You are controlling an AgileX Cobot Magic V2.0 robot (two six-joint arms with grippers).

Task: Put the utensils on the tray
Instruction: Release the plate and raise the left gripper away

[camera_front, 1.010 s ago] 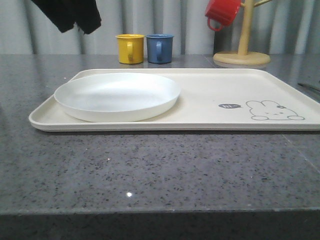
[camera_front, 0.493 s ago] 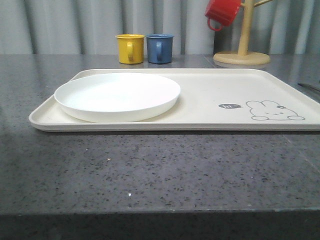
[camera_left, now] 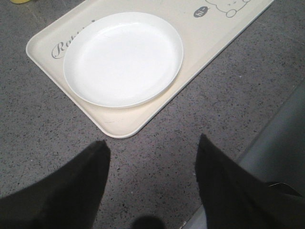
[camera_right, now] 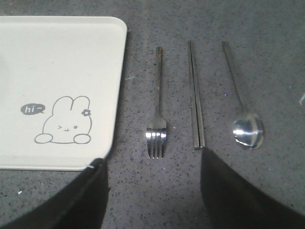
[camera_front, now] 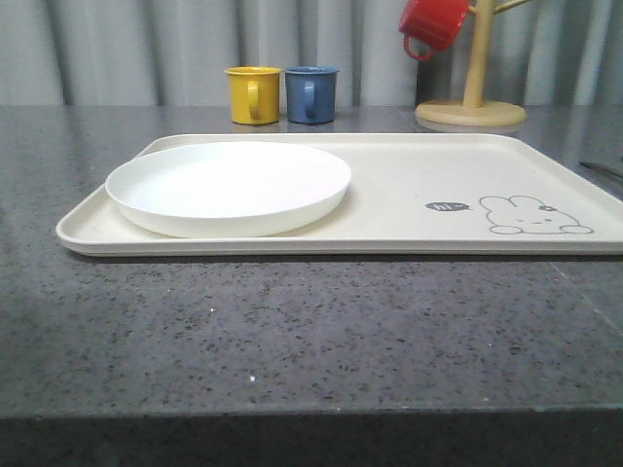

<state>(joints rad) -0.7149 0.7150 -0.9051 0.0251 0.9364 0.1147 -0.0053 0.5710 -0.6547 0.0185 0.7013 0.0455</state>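
Note:
The cream tray (camera_front: pixel 409 195) with its rabbit drawing lies across the grey counter. Beside its rabbit end (camera_right: pixel 62 62), a silver fork (camera_right: pixel 157 114), a pair of chopsticks (camera_right: pixel 196 95) and a round-bowled spoon (camera_right: pixel 240 105) lie side by side on the counter, off the tray. My right gripper (camera_right: pixel 152 162) hangs open above bare counter just short of the fork's tines, holding nothing. My left gripper (camera_left: pixel 152 148) is open and empty over the counter near the tray's other corner (camera_left: pixel 119 121).
A round white plate (camera_front: pixel 229 185) sits on the tray's left half (camera_left: pixel 123 58). Behind the tray stand a yellow mug (camera_front: pixel 253 94) and a blue mug (camera_front: pixel 311 93). A red mug (camera_front: pixel 433 24) hangs on a wooden mug tree (camera_front: pixel 474 88).
A dark arm at the upper left of the front view one second ago has left that view. Tray, plate and mugs have not moved.

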